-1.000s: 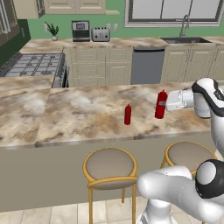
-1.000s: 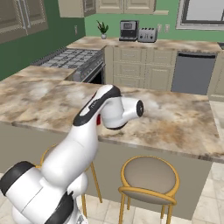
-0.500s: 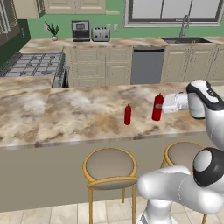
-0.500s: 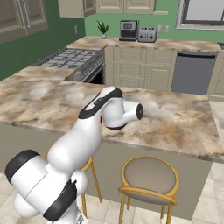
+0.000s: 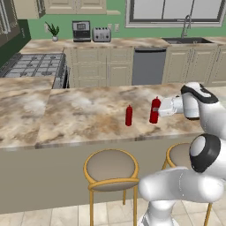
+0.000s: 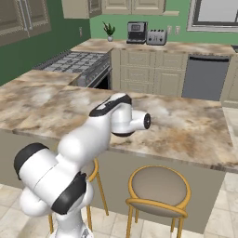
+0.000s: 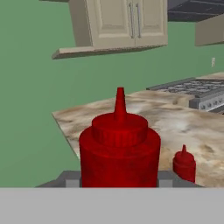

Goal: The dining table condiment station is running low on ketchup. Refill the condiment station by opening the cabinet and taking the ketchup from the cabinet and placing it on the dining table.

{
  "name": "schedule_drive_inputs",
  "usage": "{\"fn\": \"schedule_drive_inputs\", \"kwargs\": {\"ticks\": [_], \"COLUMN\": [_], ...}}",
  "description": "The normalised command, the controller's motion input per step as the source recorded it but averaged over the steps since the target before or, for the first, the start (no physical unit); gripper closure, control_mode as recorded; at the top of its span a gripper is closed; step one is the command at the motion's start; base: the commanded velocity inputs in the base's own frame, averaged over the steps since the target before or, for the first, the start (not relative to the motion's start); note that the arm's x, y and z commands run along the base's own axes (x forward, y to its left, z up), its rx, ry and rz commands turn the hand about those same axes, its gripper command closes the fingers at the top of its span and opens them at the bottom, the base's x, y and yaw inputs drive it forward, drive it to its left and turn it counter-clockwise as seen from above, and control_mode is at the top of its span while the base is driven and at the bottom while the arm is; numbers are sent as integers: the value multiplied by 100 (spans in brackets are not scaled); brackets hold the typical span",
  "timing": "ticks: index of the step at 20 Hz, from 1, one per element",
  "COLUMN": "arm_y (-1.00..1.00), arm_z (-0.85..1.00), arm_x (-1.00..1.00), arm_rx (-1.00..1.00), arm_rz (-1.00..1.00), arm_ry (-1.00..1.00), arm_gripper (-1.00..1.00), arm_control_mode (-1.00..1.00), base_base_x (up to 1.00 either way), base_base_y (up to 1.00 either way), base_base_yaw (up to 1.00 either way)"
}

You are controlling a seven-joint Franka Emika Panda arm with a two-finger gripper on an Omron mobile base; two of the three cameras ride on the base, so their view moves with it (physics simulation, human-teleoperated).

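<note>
Ketchup (image 5: 154,110): slim red squeeze bottle, upright, clamped between the fingers of the gripper (image 5: 160,109), low over the dining table (image 5: 79,115) near its front edge; whether its base touches the stone cannot be told. In the hand view the ketchup (image 7: 119,148) stands close between both finger tips. Second red bottle (image 5: 129,115): upright on the same marbled top, just to the left, apart from the held one. Two round stools (image 5: 111,168) stand before the counter front.

looks like a home kitchen: gas stove (image 5: 33,65) sitting upper left, sink (image 5: 187,40) under the window, toaster (image 5: 101,34) chilling on the back counter, stools (image 5: 111,170) lining up below.
</note>
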Motion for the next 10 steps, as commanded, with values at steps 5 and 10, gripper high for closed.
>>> {"fn": "schedule_drive_inputs", "kwargs": {"ticks": [5,10], "arm_y": [-6,-9], "arm_z": [-21,-18], "arm_x": [41,44], "arm_rx": [0,0], "arm_rz": [0,0], "arm_ry": [-2,-2], "arm_gripper": [100,100], "arm_control_mode": [-100,-100], "base_base_x": [0,0], "base_base_y": [0,0], "base_base_yaw": [0,0]}}
